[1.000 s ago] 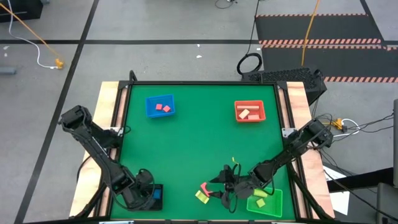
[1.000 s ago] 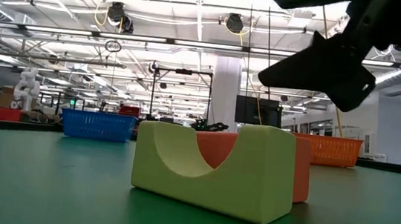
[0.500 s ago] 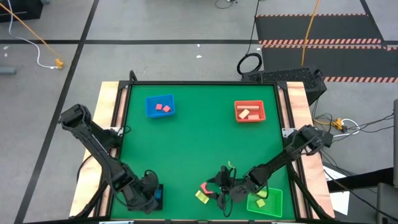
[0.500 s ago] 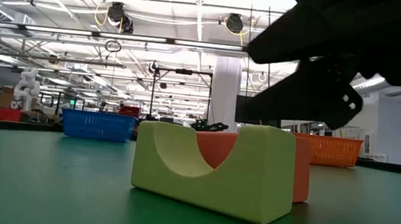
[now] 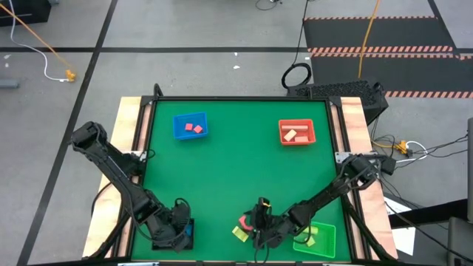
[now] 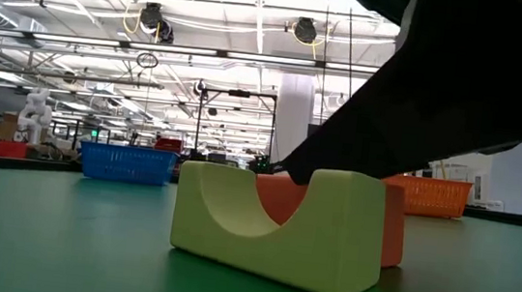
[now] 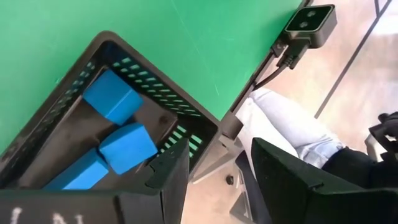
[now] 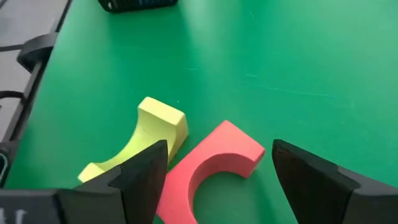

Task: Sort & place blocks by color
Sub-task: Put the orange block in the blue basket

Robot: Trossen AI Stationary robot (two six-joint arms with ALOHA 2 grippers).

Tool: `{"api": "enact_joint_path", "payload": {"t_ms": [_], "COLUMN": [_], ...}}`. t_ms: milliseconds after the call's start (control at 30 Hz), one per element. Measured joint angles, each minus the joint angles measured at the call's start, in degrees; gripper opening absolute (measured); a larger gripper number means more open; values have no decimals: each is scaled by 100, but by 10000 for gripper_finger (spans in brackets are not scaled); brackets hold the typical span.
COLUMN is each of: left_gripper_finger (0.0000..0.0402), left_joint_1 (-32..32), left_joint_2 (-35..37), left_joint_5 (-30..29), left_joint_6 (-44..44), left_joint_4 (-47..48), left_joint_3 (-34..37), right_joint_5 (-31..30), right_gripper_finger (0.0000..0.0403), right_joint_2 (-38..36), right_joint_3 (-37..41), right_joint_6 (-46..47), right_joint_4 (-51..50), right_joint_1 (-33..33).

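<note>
A pink-red arch block (image 8: 208, 168) and a yellow arch block (image 8: 140, 146) lie side by side on the green table near its front edge. They also show in the low view, the yellow arch (image 6: 272, 227) in front of the pink-red one (image 6: 391, 223). My right gripper (image 8: 214, 180) is open just above them, one finger on either side of the pink-red arch; it also shows in the high view (image 5: 256, 224). My left gripper (image 7: 217, 174) is open and empty over the black tray (image 7: 186, 121), which holds three blue blocks (image 7: 112, 99).
A green tray (image 5: 319, 241) with yellow blocks is at the front right, a blue tray (image 5: 191, 125) with red blocks at the back left, and a red tray (image 5: 297, 133) with cream blocks at the back right. A person's leg (image 7: 286, 124) shows beyond the table's edge.
My right gripper has gone mainly down, to just over the two arch blocks. The blocks have stayed where they were.
</note>
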State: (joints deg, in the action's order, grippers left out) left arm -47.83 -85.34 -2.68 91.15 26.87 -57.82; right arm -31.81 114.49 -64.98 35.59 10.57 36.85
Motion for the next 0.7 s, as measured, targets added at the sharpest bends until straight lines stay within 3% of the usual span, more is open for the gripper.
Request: {"api": "enact_joint_path", "payload": {"t_ms": [300,500,700], "left_gripper_finger": [175,175,175], "left_joint_1": [-2,-2,-2], "left_joint_2": [0,0,0], "left_joint_5": [-44,-44,-46], "left_joint_6": [-7,-24,-30], "left_joint_4": [0,-2,-4], "left_joint_3": [0,0,0], "right_joint_5": [-26,127,422], "right_gripper_finger": [243,241,240], "right_joint_2": [-19,-19,-19], "right_joint_3": [-19,-17,-17], "right_joint_6": [135,188,244], "right_joint_4": [-567,-689,-1568], "right_joint_1": [-14,-18,-36]}}
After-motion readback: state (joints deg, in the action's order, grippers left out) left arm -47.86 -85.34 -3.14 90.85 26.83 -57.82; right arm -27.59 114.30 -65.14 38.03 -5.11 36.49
